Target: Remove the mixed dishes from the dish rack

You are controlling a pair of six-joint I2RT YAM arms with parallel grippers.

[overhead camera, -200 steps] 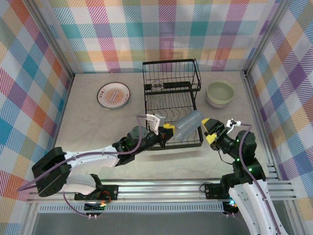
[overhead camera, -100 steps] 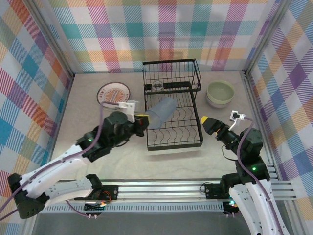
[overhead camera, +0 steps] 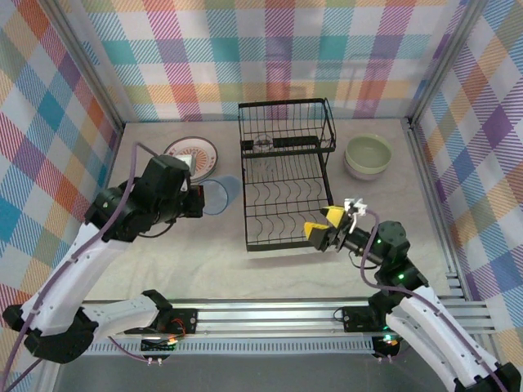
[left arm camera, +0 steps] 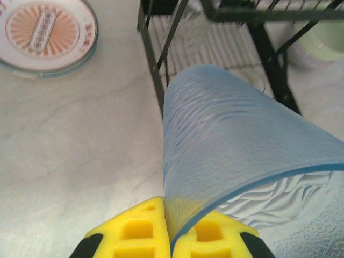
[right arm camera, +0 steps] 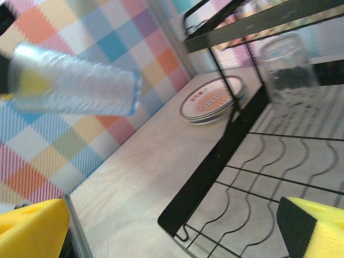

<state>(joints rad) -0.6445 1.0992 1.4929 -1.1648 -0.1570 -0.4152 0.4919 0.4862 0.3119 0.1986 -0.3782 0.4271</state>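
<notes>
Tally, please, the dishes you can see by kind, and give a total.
Tumblers: 2, held tumbler in left gripper, racked tumbler in dish rack.
Bowls: 2, pale green bowl on lavender bowl.
Plates: at least 2 stacked, orange-patterned plate on top.
Total: at least 6.

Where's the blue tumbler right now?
Top view: the blue tumbler is clamped in the left gripper, left of the dish rack, beside the orange-patterned plate.

Pastel plaid walls (overhead camera: pixel 327 49) close in the left, far and right sides of a pale marbled desk (overhead camera: pixel 192 255); an aluminium rail (overhead camera: pixel 270 314) runs along its near edge.
</notes>
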